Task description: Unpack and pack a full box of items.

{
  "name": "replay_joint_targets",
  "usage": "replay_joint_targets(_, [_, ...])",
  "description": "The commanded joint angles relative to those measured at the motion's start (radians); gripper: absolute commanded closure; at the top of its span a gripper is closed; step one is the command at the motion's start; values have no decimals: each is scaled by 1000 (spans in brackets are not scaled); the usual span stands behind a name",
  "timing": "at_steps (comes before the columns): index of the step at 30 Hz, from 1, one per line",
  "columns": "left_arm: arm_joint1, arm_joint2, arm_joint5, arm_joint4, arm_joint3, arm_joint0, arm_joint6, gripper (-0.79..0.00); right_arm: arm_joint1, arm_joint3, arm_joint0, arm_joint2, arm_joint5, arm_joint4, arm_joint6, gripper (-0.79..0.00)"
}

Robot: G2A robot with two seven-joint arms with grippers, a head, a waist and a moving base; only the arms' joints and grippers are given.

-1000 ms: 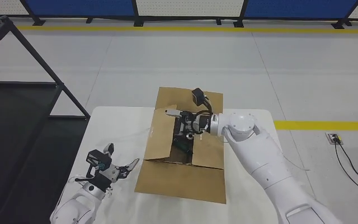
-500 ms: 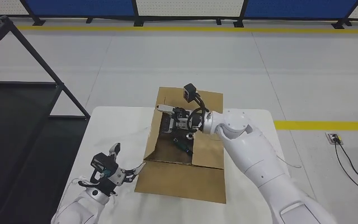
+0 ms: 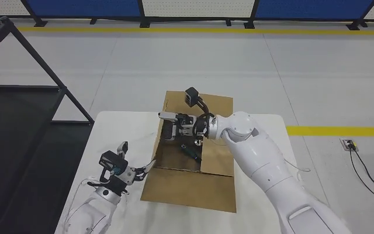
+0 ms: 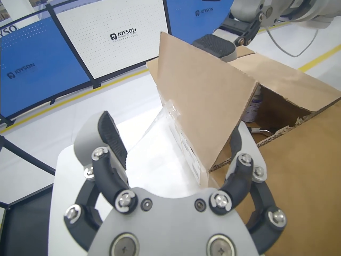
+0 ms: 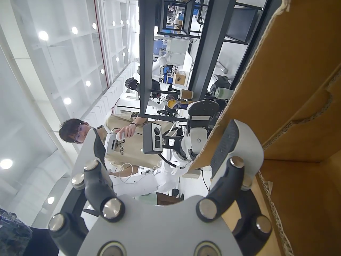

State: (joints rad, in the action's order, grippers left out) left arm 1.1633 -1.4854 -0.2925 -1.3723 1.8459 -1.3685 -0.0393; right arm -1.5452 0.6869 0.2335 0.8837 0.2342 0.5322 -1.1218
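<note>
Box point(image 3: 193, 188) — left end effector point(image 4: 170, 126) and right end effector point(image 5: 162, 131) beside it, both spread wide.

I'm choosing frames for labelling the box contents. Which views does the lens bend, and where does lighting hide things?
Left wrist view: the lens bows the fence, and the box is shaded inside, a bottle barely showing. Right wrist view: strong curving, ceiling lamps glaring white. Top view: straight lines, even light, but the box interior is dark.

White table point(image 3: 117, 137); open cardboard box point(image 3: 188, 188) atop
</note>
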Motion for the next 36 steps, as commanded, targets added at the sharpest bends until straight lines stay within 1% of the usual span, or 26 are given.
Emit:
replay_joint_targets(1, [0, -7, 9, 11, 5, -5, -6, -785, -2, -13, -4, 1, 5, 0, -6, -785])
replay_joint_targets(10, [-1, -62, 30, 67, 42, -40, -11, -785, -3, -61, -18, 14, 25, -14, -20, -785])
replay_joint_targets(16, [1, -85, 45, 128, 49, -60, 3, -785, 13, -88, -11, 57, 56, -15, -15, -785])
replay_joint_targets(20, [2, -91, 65, 136, 37, -68, 18, -785, 32, -86, 4, 87, 73, -31, -22, -785])
replay_joint_targets(27, [4, -108, 110, 162, 15, -78, 43, -785, 59, -55, 41, 138, 75, -39, -21, -785])
replay_joint_targets(36, [7, -107, 138, 148, -19, -76, 44, -785, 79, -4, 75, 172, 53, -54, -17, -785])
